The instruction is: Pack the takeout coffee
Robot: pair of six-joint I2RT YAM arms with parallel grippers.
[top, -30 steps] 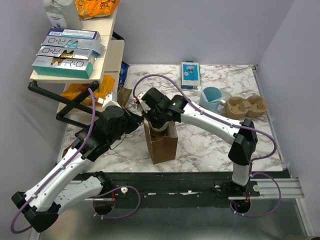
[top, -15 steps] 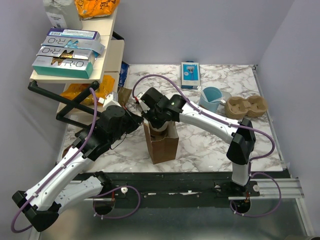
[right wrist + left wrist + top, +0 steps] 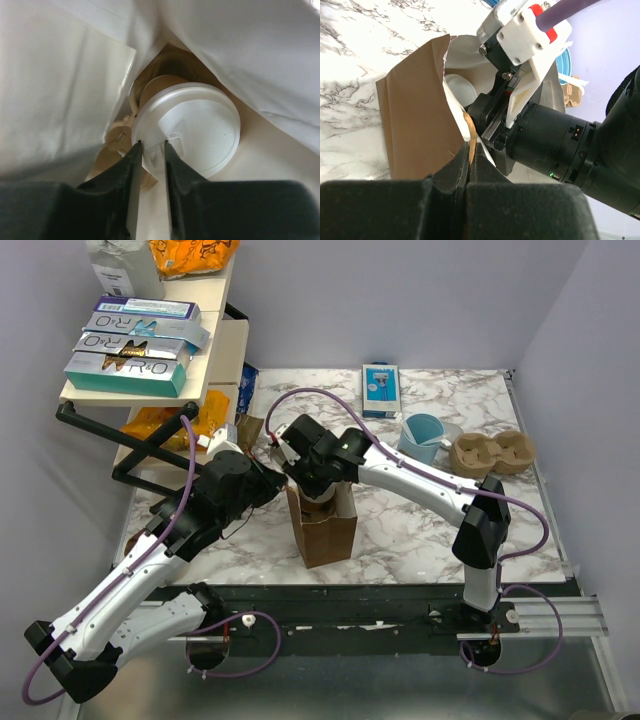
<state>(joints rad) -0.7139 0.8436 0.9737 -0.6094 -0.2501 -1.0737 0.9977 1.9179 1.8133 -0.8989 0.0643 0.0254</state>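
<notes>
- Presently, my right gripper (image 3: 150, 152) reaches down through the mouth of the paper bag (image 3: 322, 532). Its jaws stand a narrow slit apart with the edge of the white lid (image 3: 210, 117) between them. Whether they press that edge or merely straddle it, I cannot tell.
- The takeout coffee (image 3: 187, 132) sits deep inside the bag, directly under that gripper, with its lid facing the bag's mouth. I judge its long axis to run roughly along the bag's height, leaning slightly.
- My left gripper (image 3: 471, 150) is clamped on the bag's rim, keeping the mouth spread.
- The right arm is the nearer one. I judge that the coming move turns on opening the right gripper's jaws clear of the lid, inside the bag.
</notes>
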